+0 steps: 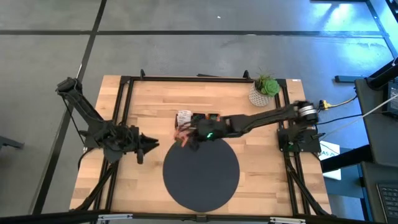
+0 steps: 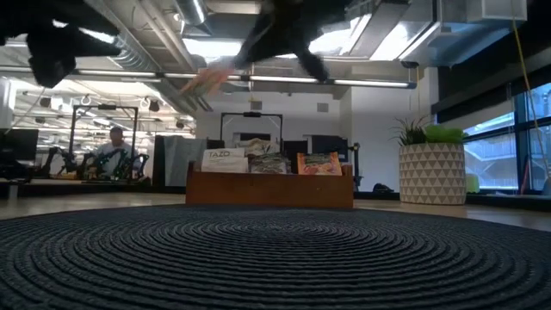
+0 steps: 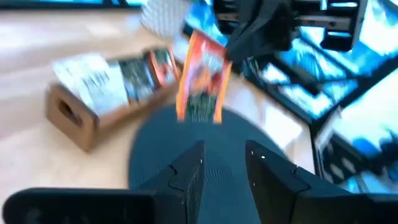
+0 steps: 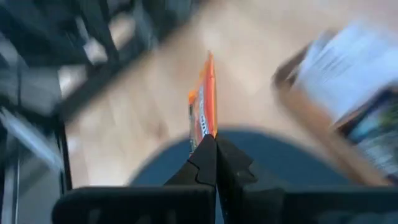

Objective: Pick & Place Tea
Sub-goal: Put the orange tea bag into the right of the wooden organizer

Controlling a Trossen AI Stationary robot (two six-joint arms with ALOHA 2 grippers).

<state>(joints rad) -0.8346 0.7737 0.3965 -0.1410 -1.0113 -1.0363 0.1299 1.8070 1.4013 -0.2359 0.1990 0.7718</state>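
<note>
An orange tea sachet (image 3: pixel 202 78) hangs in the air between the brown wooden tray (image 1: pixel 199 118) and the far edge of the dark round mat (image 1: pixel 201 169). My right gripper (image 4: pixel 216 155) is shut on it, reaching in from the table's right. In the right wrist view the tea sachet (image 4: pixel 205 102) shows edge-on. More tea sachets (image 2: pixel 267 162) stand upright in the tray. My left gripper (image 3: pixel 224 168) stands open at the table's left, pointing toward the sachet, with nothing between its fingers. My right gripper pinches the orange sachet by one edge (image 4: pixel 208 135) between its two fingers. The fingers slant down from the table's right side. The sachet sticks out past the fingertips and is lifted clear of tray and mat, its flat faces upright (image 3: pixel 200 93).
A potted plant in a white pot (image 1: pixel 266 92) stands at the table's far right corner. The black frame rails (image 1: pixel 124 112) run along the table's sides. Bare wood lies left of the mat (image 1: pixel 143 174).
</note>
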